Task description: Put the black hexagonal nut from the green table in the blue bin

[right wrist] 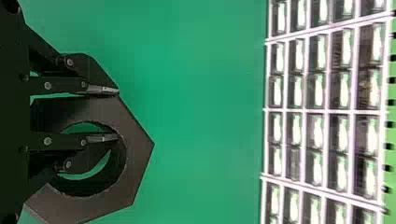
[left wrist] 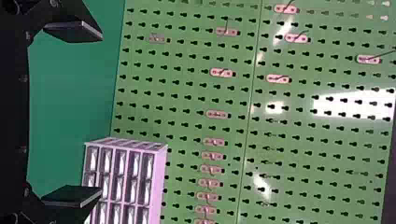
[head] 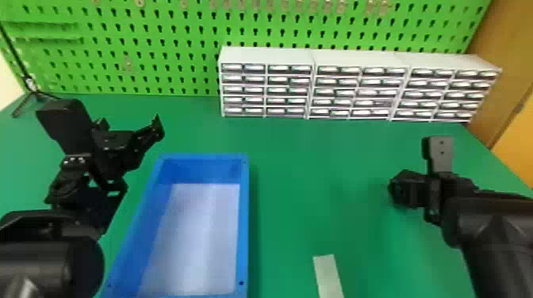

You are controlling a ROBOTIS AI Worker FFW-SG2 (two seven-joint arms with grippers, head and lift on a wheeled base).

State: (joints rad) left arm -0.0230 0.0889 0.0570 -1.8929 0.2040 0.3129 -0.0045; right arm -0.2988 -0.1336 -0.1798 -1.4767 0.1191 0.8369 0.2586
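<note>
- Head view: the blue bin (head: 244,222) sits lower left of centre on the green table (head: 309,178), with a pale strip (head: 328,277) at the bottom edge, right of the bin.
- The left gripper (head: 130,123) is left of centre, up by the bin's top left corner, jaws spread pretty wide. The right gripper (head: 428,190) is over at the right side, well apart from the bin.
- Up top there's a row of little drawers (head: 265,54) against a green pegboard (head: 158,39).
- Left wrist view: the left gripper (left wrist: 100,113) has a big gap between its fingers, nothing in it.
- Right wrist view: here's the black hexagonal nut (right wrist: 135,154), lower left of the frame. The right gripper (right wrist: 117,114) has its jaws narrow, holding the nut by its ring, one finger over the hole, the other along the outer edge.
</note>
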